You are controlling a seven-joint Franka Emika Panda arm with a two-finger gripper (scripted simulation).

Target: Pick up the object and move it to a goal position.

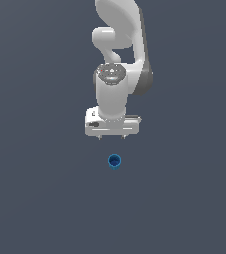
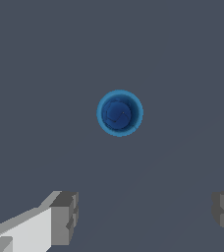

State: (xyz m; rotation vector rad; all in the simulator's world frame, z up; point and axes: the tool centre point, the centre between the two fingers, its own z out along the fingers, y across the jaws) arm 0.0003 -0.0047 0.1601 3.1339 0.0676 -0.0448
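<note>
Item observed: one small bright blue cup, upright on the plain dark grey floor, hollow top facing up and darker than its rim. In the wrist view the cup is seen straight down its mouth, whole and unobstructed.

Tool: the white gripper hangs from the arm with its fingers pointing down. Its jaws are spread wide; the wrist view shows the gripper with one grey fingertip and the other at the opposite edge of the frame, a broad gap between them, far wider than the cup. Nothing is held.

Position of the cup relative to the tool: below the fingertips and clear of them, no contact. It lies ahead of the line joining the two fingertips, roughly centred between them sideways, not yet inside the gap
</note>
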